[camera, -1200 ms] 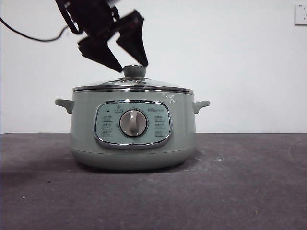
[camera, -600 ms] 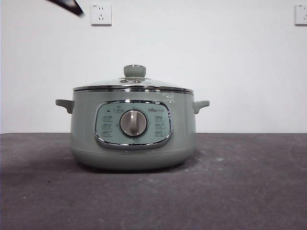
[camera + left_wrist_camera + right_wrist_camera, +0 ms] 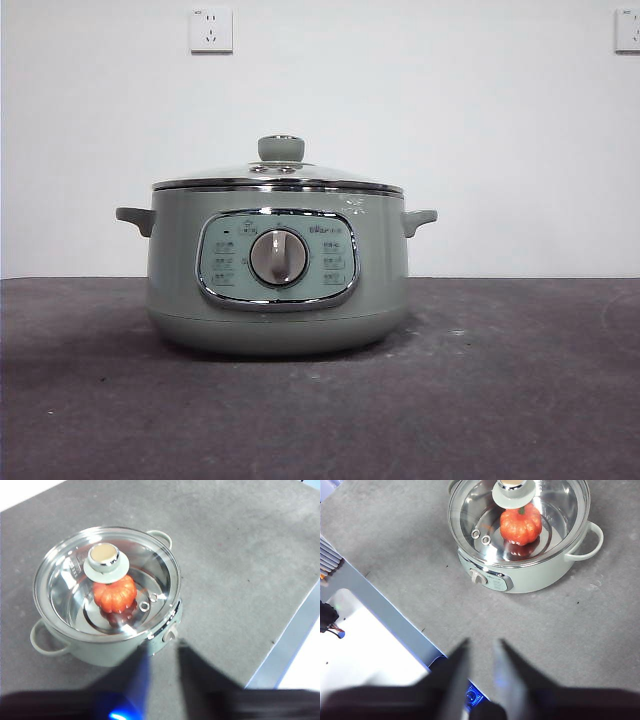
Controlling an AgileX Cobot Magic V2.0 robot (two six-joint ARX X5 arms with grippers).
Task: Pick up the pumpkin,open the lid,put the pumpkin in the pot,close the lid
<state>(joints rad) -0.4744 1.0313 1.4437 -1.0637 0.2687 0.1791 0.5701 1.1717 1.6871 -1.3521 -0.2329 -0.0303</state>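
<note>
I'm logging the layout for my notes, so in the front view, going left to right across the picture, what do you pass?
Pot's left handle → wall socket → pot's silver dial, below the lid's knob → pot's right handle → second wall socket, cut by the picture's edge.

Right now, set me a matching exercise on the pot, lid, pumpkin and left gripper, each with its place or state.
Column one:
1. pumpkin
2. lid
3. pot
4. left gripper

Column two:
A. stands on the grey table
B. raised, away from the pot, holding nothing
C. inside the pot, under glass
D. seated on the pot's rim

Pairs: 1-C, 2-D, 3-A, 4-B
</note>
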